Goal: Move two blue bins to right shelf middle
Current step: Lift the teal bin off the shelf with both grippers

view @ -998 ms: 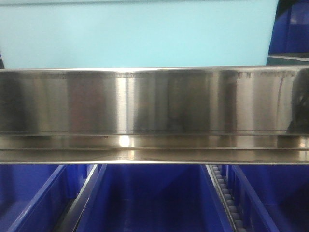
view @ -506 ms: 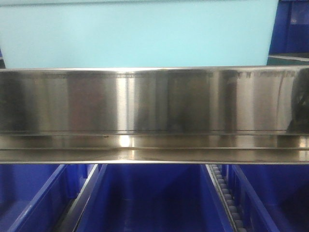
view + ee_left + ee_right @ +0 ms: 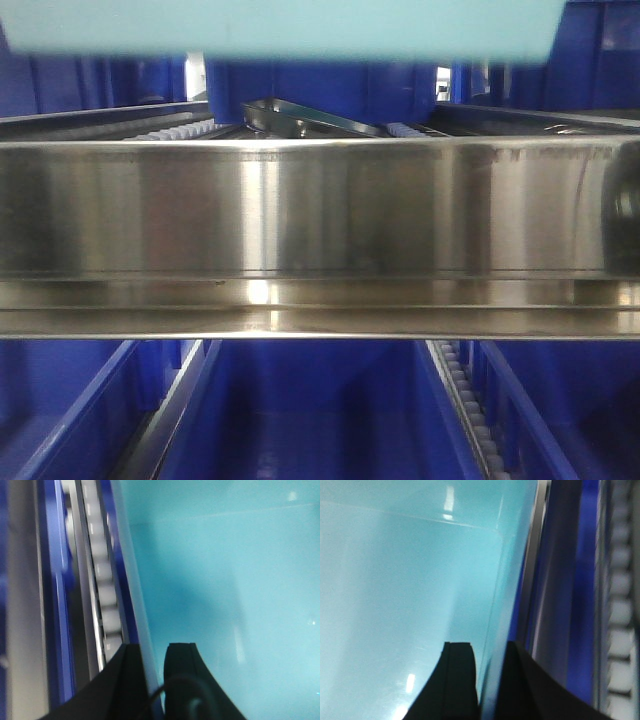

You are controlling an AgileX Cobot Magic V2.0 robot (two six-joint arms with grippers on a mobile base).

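Note:
A light blue bin [image 3: 280,25] hangs at the top edge of the front view, above the steel shelf rail. Its inside fills the left wrist view [image 3: 225,580] and the right wrist view [image 3: 395,580]. My left gripper [image 3: 152,650] is shut on the bin's left wall, one black finger [image 3: 131,680] outside and one inside. My right gripper [image 3: 490,652] is shut on the bin's right wall, again with one finger [image 3: 459,675] inside and one outside. Neither gripper shows in the front view.
A wide steel shelf rail [image 3: 320,210] crosses the front view. Dark blue bins [image 3: 310,410] sit on the level below, split by roller tracks [image 3: 465,400]. More dark blue bins [image 3: 330,90] stand at the back of the upper level. Roller tracks [image 3: 102,580] run close beside the held bin.
The light blue bin has risen out of most of the front view, uncovering the roller tracks and dark blue bins behind it. The shelf rail has not moved.

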